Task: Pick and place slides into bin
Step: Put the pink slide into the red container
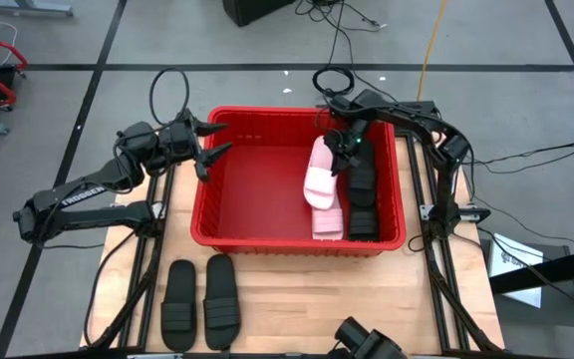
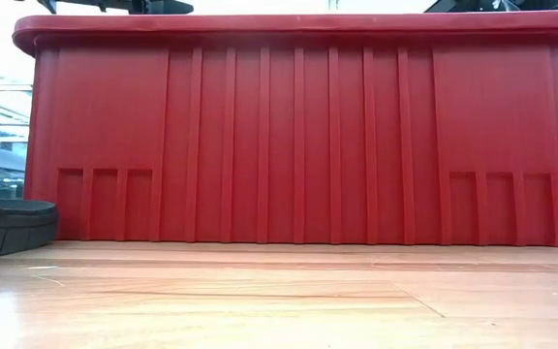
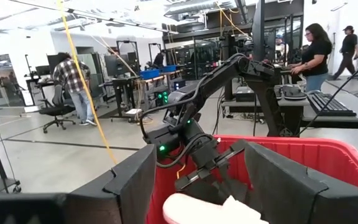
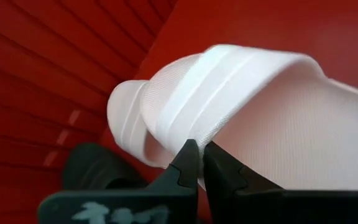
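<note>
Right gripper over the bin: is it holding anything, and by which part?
The right gripper is shut on a pale pink slide, pinching the edge of its ribbed strap, inside the red bin. The left gripper is open and empty.

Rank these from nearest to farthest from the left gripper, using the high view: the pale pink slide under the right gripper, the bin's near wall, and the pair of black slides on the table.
From the left gripper:
1. Bin's near wall, just below it.
2. Pale pink slide, across the bin at its right side.
3. Black slides, on the table in front of the bin.
The last two are close.
</note>
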